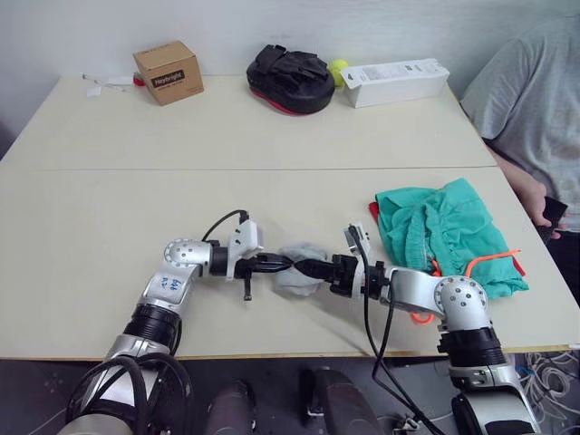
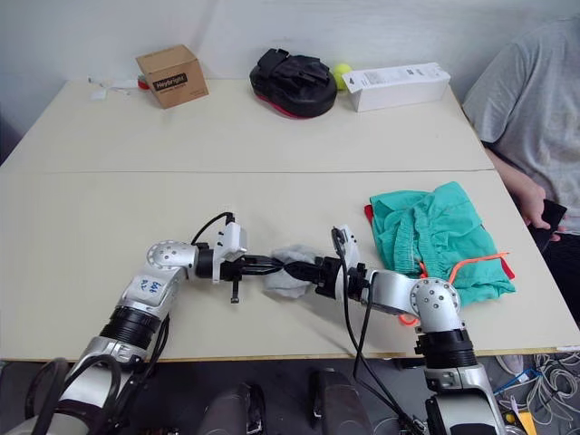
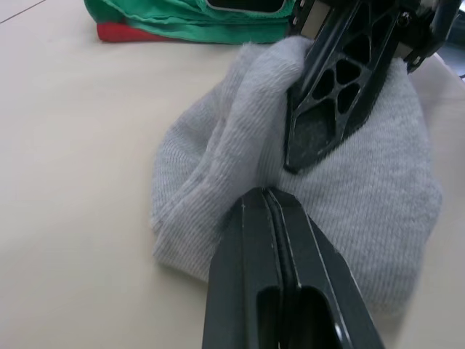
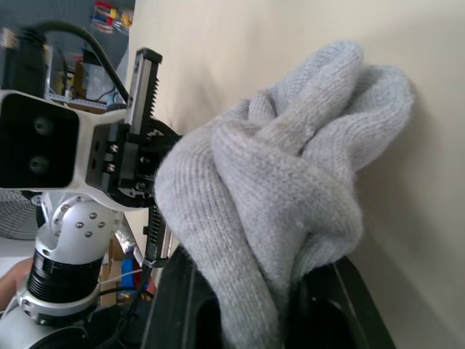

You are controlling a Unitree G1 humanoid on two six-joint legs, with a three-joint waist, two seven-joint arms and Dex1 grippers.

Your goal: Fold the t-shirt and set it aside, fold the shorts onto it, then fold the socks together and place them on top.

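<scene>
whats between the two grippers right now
The grey socks, bunched on the table between the left gripper and the right gripper. Both eye views show it, both grip it.

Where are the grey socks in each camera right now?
Left eye view: socks near the table's front edge, between both grippers.
Right eye view: socks, same spot, left of the shorts.
Left wrist view: socks beyond the shut jaws.
Right wrist view: socks bunched in the jaws.
Shared landmark: the shorts, also seen in the left wrist view.
</scene>
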